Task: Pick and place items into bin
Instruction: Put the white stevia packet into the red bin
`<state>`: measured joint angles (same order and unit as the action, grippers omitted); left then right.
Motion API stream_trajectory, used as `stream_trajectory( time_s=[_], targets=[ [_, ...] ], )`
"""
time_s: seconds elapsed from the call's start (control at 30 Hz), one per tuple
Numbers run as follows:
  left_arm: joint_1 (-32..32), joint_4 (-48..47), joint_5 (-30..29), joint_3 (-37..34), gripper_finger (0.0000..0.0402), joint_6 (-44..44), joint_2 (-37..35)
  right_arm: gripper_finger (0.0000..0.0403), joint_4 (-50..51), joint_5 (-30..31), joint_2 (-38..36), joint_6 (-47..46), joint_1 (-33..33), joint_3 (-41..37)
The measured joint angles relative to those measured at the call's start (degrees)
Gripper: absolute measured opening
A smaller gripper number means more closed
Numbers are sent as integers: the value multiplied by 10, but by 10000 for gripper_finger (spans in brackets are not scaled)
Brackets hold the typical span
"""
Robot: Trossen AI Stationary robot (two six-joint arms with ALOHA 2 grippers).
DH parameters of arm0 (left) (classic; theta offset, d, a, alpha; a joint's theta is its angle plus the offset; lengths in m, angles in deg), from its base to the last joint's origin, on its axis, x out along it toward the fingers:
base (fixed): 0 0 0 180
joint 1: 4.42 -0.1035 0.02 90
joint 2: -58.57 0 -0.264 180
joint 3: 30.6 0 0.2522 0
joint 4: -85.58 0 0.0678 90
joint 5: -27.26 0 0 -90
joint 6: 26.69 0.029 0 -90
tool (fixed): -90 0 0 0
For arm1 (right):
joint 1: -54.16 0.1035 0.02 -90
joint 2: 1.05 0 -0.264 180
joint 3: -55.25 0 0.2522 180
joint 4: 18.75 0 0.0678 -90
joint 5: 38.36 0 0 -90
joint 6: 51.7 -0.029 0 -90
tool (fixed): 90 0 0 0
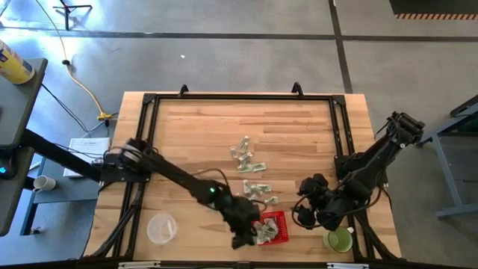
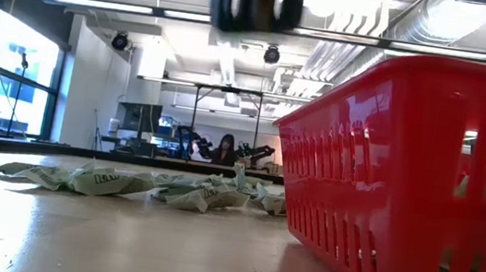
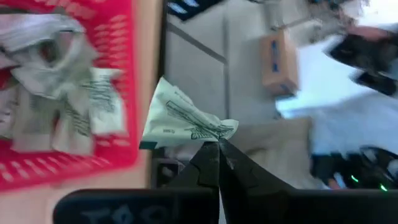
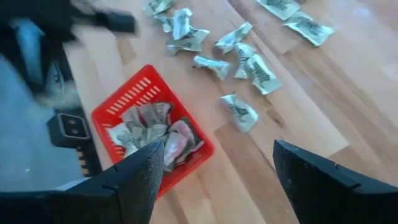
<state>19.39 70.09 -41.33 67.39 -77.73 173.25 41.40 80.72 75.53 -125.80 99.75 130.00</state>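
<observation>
Overhead, the left pincer (image 1: 243, 237) hangs at the near-left edge of the red basket (image 1: 278, 219), its tips clamped on one green-and-white wrapped piece (image 3: 180, 118). Seen from the left wrist, that piece juts straight out from the closed tips, just beside the basket's wall and outside it, off the desk (image 1: 299, 134). Several more wrapped pieces (image 4: 155, 130) lie heaped inside the basket. Others (image 1: 250, 168) are scattered on the bare wood just beyond the basket, toward the middle of the desk. To the right, the right pincer (image 4: 214, 171) waits near the basket with its fingers spread wide and nothing between them, beside a green cup (image 1: 338, 240). A clear round container (image 1: 161, 228) sits at the desk's near left.
</observation>
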Motion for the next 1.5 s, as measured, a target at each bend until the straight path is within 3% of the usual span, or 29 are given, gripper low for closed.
stream_trajectory(
  time_s=[0.2, 0.33, 0.43, 0.6, 0.67, 0.73, 0.83, 1.0, 1.17, 1.33, 1.5],
  targets=[
    [-11, -27, -70, 65, 38, -4, 81, 291, -16, -16, 12, -5, -1, 0],
    [-10, -92, -128, 100, 86, 28, 75, 291, -23, -37, 16, -9, 6, 0],
    [-9, -192, -138, 138, 144, 61, 68, 291, -25, -31, 17, -9, 11, 0],
    [-13, -412, -97, 212, 234, 123, 65, 291, -5, -11, 17, -7, 10, 0],
    [-17, -549, -152, 247, 254, 166, 64, 291, 11, 0, 16, -6, 5, 0],
    [-30, -683, -249, 277, 262, 196, 57, 291, 28, 4, 16, -1, -9, 0],
    [-94, -768, -298, 288, 261, 228, 36, 291, 53, 10, 15, 11, -40, 0],
    [-228, -729, -287, 221, 239, 303, -6, 291, 57, -1, 14, 53, -112, 0],
    [-358, -621, -155, 137, 224, 323, -16, 291, 57, -41, 14, 71, -157, 0],
    [-407, -566, -149, 60, 223, 272, -17, 291, 57, -47, 14, 57, -175, 0],
    [-410, -481, -141, -4, 223, 182, -16, 291, 57, -20, 14, 51, -187, 0]
  ],
)
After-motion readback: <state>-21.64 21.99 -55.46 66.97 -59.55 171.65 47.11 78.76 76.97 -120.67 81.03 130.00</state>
